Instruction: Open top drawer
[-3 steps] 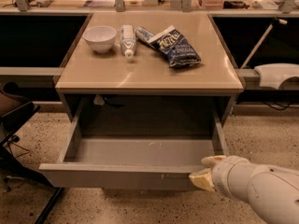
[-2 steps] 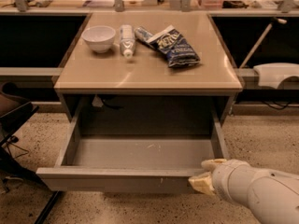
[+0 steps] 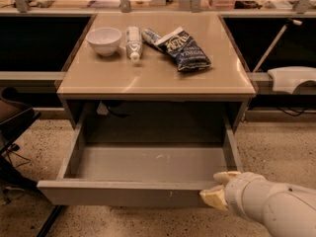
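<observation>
The top drawer (image 3: 123, 193) is a wide grey drawer pulled well out from under the tan table (image 3: 158, 80). Its shallow grey tray interior (image 3: 148, 163) lies bare, with small white scratches right of centre. My gripper (image 3: 218, 187) is at the drawer's front right corner, at the end of my white arm (image 3: 276, 209) that reaches in from the lower right. One cream fingertip (image 3: 228, 176) sits over the top edge of the front panel and the other lies against its outer face, so the gripper is shut on the panel.
On the tabletop stand a white bowl (image 3: 103, 39), a lying white bottle (image 3: 133, 42) and a blue snack bag (image 3: 185, 51). A dark chair (image 3: 15, 120) is at the left, a white object (image 3: 291, 78) at the right. Speckled floor (image 3: 276, 142) surrounds the drawer.
The drawer has slid a little further out toward the camera, and my gripper has moved back with its front right corner.
</observation>
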`<state>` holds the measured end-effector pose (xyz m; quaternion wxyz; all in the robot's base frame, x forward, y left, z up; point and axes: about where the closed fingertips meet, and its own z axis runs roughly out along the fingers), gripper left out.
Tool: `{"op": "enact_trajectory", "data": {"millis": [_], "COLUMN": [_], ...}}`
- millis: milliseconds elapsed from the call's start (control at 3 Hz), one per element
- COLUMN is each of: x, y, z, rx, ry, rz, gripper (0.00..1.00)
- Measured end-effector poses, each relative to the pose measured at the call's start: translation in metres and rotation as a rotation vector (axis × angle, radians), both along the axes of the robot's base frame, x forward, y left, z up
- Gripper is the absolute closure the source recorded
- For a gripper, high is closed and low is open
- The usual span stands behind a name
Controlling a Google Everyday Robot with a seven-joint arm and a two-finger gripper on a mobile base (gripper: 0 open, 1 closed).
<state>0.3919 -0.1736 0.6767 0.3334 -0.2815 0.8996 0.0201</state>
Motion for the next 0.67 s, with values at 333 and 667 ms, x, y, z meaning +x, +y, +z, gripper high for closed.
{"op": "enact_trajectory", "data": {"millis": [333, 667], "x": [-0.0004, -0.0087], "y": [0.0001, -0.0002], "z": [0.0012, -0.0004], "rx": [0.000, 0.006], "ry": [0.000, 0.010], "rz": [0.000, -0.019], "gripper": [1.00, 1.00]}}
